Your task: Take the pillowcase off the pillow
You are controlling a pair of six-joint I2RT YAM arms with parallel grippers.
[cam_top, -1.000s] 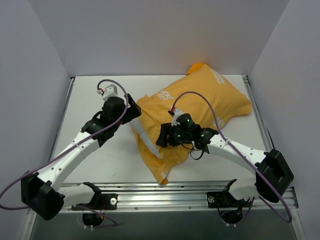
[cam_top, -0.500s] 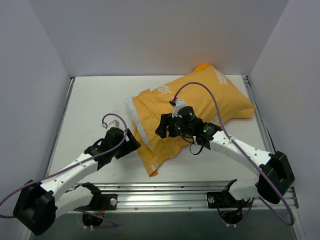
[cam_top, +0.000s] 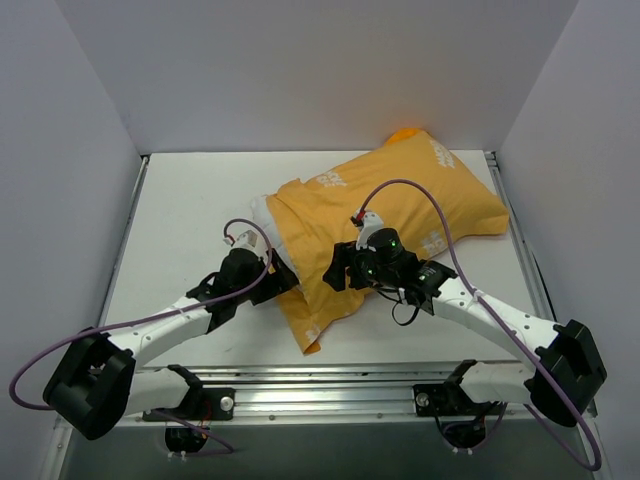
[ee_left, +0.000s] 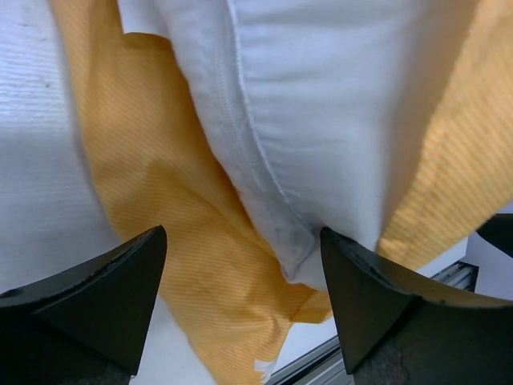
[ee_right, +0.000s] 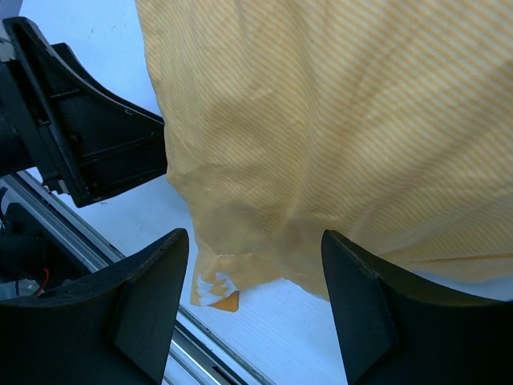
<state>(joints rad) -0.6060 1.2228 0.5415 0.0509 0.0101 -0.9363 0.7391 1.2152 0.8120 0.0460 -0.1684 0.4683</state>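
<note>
The orange-yellow pillowcase lies slantwise from the far right corner toward the near middle, white lettering up. A strip of the white pillow pokes out at its left, open end. My left gripper is at that end. In the left wrist view it stands open, with the pillow's seamed edge and a fold of pillowcase between its fingers, not pinched. My right gripper hovers over the pillowcase's near part. It is open, and the cloth hangs just beyond its tips.
An aluminium rail runs along the table's near edge, close to the pillowcase's loose corner. White walls close in the left, back and right. The bare white table spreads to the left of the pillow.
My left arm swung from the pillow's far-left side back toward me, then in to the pillowcase's open end, jaws narrowing slightly. The pillowcase's near end shifted left; more white pillow shows.
</note>
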